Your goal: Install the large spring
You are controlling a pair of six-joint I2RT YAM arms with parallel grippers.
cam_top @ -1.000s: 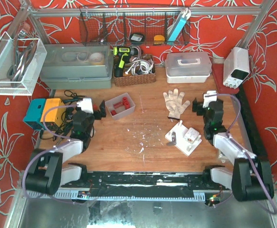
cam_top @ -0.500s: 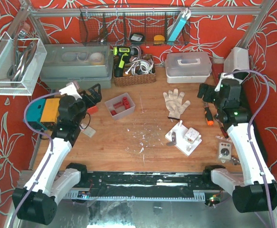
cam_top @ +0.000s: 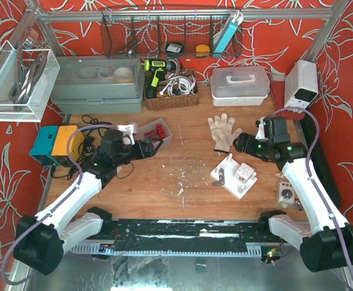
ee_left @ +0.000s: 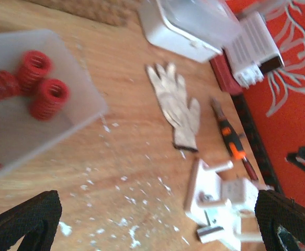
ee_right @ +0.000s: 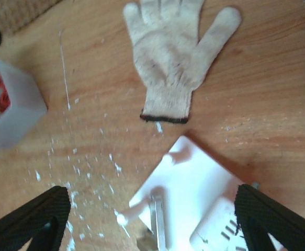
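Left gripper [ee_left: 155, 209]: jaws spread wide, nothing between them, hanging well above the table [ee_left: 142, 141]. Just ahead and to its left sits the translucent bin [ee_left: 21, 138] holding the red springs [ee_left: 48, 98]. The large spring is presumably one of these, but which one cannot be told from here. None has been lifted out yet. Loose coils roll, which is probably why they are kept in the bin, and the wide opening suits a reach over its wall. Ahead and to this gripper's right lies the white fixture [ee_left: 215, 196] with upright pegs, and beyond it the work glove [ee_left: 177, 104] and an orange-handled screwdriver [ee_left: 229, 137], both clear of the job. Right gripper [ee_right: 152, 198]: also fully open and empty, poised near the fixture, the pegs showing between its fingers [ee_right: 40, 214]. It is likely placed there to steady the fixture while the spring goes on. Farther ahead is the glove, and well off to its left the bin. Task judged at the start: fetch step pending.
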